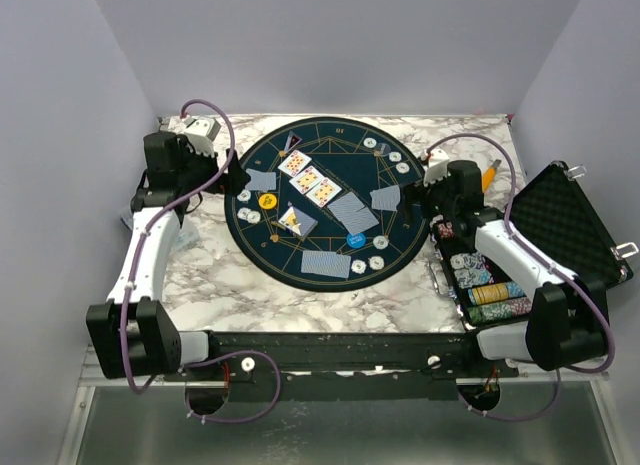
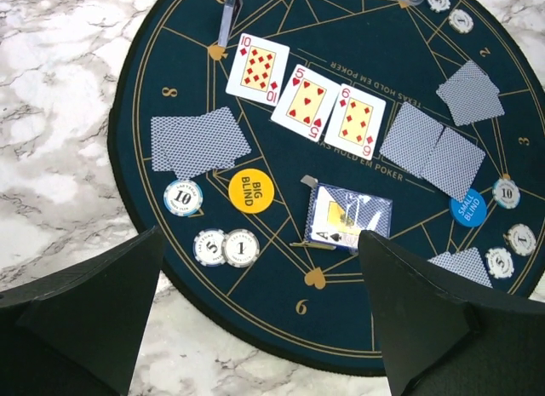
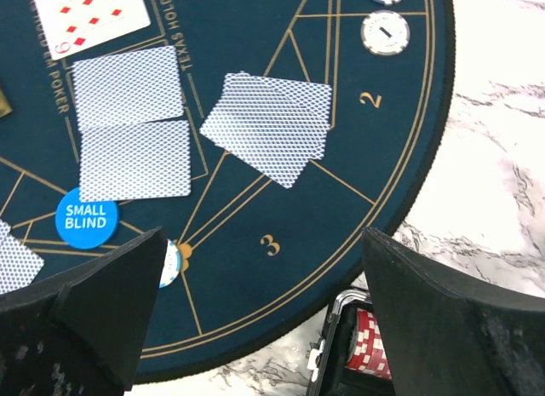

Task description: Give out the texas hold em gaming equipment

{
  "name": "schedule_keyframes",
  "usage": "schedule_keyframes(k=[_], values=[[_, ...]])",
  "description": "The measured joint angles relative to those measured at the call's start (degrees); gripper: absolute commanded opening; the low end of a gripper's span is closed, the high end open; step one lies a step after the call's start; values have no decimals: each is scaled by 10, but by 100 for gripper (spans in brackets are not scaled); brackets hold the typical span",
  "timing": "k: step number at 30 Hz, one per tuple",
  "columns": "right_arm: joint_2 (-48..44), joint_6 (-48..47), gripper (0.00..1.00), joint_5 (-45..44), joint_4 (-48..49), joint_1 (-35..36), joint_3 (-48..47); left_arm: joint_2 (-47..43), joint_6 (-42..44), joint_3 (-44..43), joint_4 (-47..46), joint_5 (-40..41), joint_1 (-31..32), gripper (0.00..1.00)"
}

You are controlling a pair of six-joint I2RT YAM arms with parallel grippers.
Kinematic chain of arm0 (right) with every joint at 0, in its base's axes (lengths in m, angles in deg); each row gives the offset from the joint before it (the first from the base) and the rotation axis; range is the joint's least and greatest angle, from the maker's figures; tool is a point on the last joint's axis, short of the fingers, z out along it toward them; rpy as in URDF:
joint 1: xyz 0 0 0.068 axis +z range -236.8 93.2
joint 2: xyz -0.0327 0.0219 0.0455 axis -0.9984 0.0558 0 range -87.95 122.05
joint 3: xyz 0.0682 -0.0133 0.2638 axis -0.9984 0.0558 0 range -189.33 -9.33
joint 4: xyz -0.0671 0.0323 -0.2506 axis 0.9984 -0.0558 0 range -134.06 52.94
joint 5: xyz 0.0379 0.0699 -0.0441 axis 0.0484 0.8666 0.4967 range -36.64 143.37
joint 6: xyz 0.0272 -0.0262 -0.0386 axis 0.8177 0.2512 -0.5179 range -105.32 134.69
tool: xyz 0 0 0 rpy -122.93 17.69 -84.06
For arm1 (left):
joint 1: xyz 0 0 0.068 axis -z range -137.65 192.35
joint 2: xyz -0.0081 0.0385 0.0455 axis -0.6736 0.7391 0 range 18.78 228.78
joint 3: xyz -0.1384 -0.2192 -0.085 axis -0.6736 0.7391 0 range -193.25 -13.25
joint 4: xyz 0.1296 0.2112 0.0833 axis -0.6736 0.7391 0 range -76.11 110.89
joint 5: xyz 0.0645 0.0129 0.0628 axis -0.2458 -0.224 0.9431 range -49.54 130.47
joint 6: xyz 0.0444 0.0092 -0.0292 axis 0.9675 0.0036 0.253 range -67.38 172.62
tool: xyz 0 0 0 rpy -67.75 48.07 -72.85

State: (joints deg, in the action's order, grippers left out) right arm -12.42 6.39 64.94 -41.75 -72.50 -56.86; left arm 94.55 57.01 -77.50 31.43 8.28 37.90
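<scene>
1. Left fingers (image 2: 94, 328): wide, empty; yellow button disc (image 2: 251, 190) and two whitish chips (image 2: 241, 248) lie just ahead, between them.
2. Right fingers (image 3: 94, 319): wide, empty; blue button disc (image 3: 86, 217) lies just ahead of one, cards (image 3: 271, 126) farther ahead.

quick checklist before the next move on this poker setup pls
1. Left gripper empty: ok, jaws wide apart with nothing between them.
2. Right gripper empty: ok, jaws wide apart with nothing between them.
3. Three face-up white playing cards in a row on the round dark green felt mat: ok.
4. Yellow round big blind disc and blue round small blind disc both on the mat: ok.
5. Black foam-lined case open, stacked chips exposed: ok.
6. Two cards at every seat: cannot tell, since the face-down blue-backed cards overlap.
</scene>
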Motion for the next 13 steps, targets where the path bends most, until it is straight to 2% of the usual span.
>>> schedule_keyframes(k=[5, 13], values=[[31, 30, 100, -2, 6, -21, -8, -55, 2, 42, 4, 0, 0, 98], [46, 53, 100, -3, 7, -27, -8, -47, 3, 58, 18, 5, 0, 98]])
